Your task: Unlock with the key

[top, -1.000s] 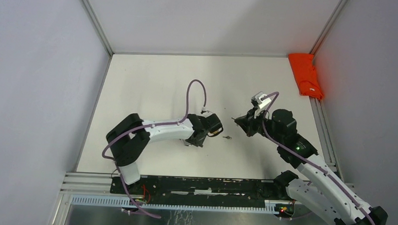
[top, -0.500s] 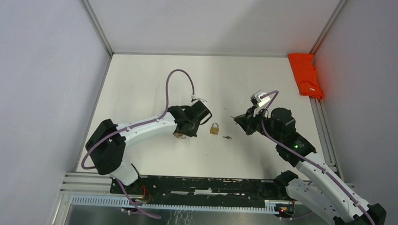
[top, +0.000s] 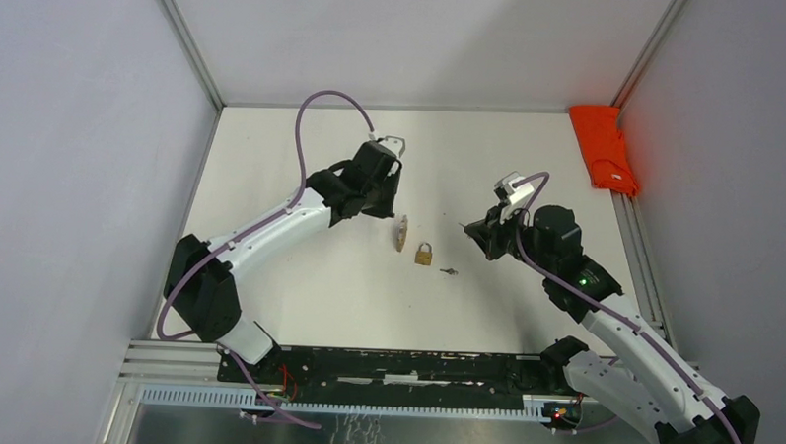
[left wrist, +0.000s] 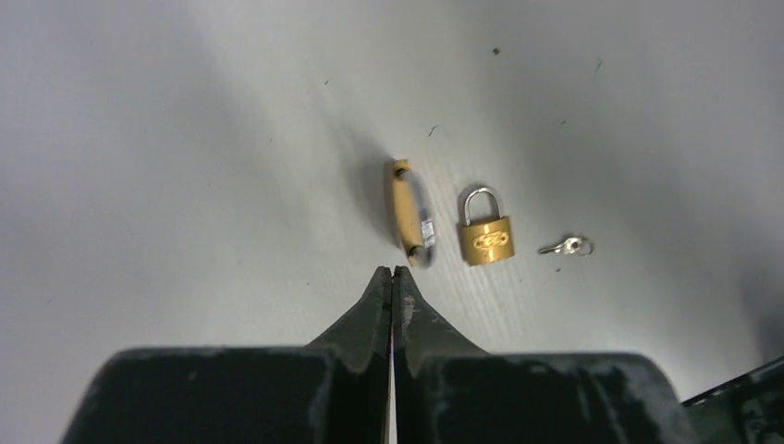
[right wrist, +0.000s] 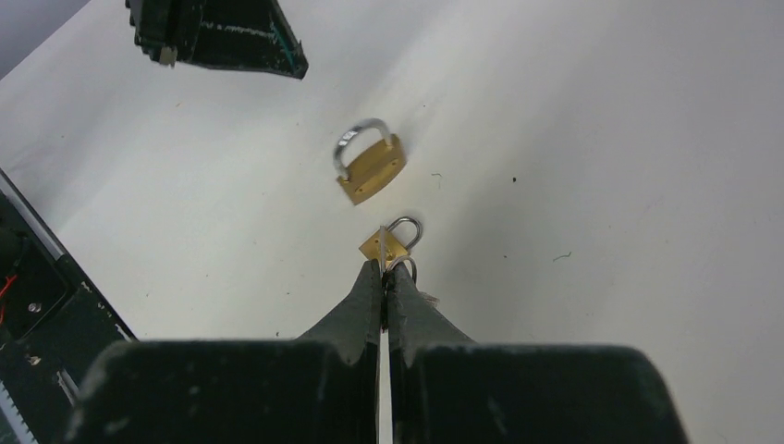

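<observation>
Two arms over the table. Left arm reaches far forward, left gripper raised and aimed down just short of the locks, jaws pressed together on nothing. Right gripper tilts toward them, jaws closed; there's a pale sliver at the tips, can't tell if it's gripped. Edge-on padlock sits just beside flat padlock. Key lies on the table near the flat one, detail too small to read.
</observation>
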